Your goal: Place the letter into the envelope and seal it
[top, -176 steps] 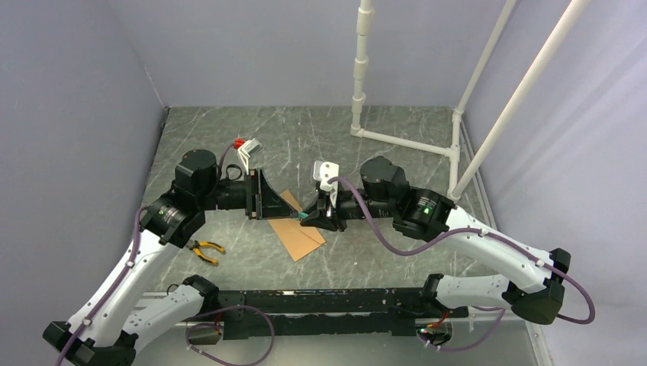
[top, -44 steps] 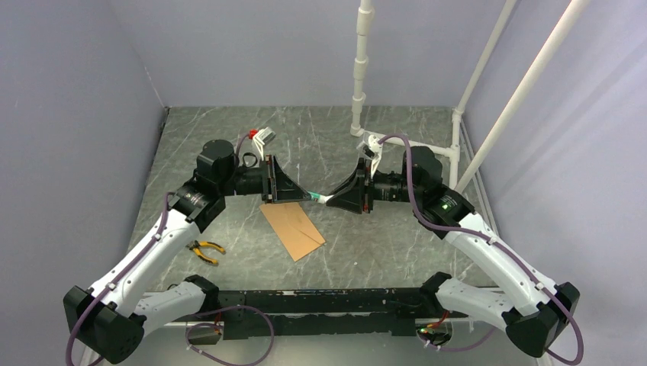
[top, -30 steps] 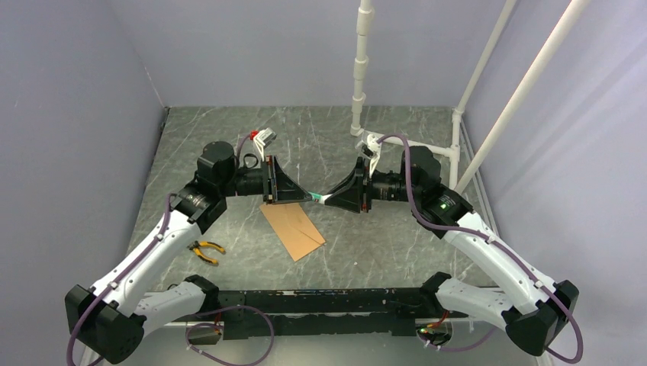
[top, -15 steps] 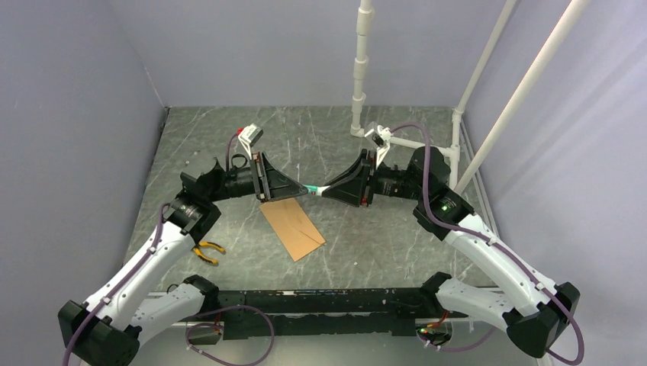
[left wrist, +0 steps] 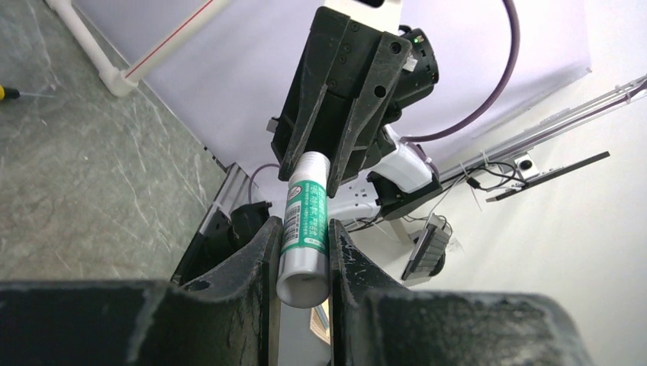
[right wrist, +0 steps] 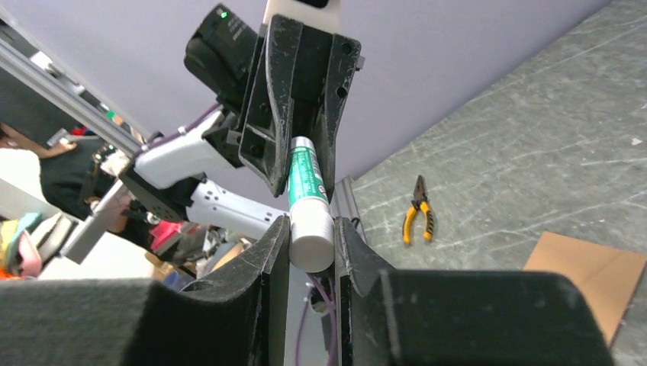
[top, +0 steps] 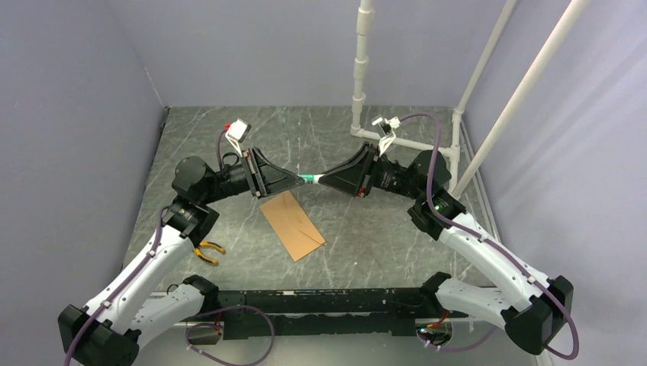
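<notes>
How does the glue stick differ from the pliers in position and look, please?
The glue stick is held off the table, the left pincer on one end and the right pincer on the other; the pliers lie on the table, untouched. The glue stick is a white tube with a green label; the pliers have yellow handles. Neither touches the envelope.

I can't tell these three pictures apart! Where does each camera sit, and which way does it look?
Top camera: above and behind the arms, looking down at the table; shows both arms, left hand and right hand pinching one glue stick, envelope lying flat.
Left wrist camera: on the left arm, looking past its own hand at the right hand.
Right wrist camera: on the right arm, looking past its own hand at the left hand and pliers.
Shared: both wrist views see the glue stick from opposite ends.
</notes>
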Available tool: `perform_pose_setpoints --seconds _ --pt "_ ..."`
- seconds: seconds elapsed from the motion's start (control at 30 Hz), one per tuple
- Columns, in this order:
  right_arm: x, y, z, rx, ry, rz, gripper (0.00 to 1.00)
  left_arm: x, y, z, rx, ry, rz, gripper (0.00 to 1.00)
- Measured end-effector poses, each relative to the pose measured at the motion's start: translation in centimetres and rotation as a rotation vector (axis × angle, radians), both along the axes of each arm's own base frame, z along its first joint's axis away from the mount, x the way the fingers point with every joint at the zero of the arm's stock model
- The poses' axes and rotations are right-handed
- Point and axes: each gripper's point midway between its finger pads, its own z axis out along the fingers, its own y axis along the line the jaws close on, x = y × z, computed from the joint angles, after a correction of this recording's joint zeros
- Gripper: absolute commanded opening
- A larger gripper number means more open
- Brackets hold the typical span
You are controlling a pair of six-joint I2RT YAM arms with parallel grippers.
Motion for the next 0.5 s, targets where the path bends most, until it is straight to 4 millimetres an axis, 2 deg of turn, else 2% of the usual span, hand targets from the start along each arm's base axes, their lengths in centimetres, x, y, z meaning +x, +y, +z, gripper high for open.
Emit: perform_pose_setpoints --seconds 0.17,0.5 --pt "0.36 0.37 0.67 0.045 0.046 -0.003 0.00 0.19 0.23 0.58 -0.028 -0.044 0.029 0.03" --pt "0.74 0.62 0.76 0.064 0.112 -0.012 0.00 0.50 0.30 0.65 -0.032 -0.075 0.049 0.02"
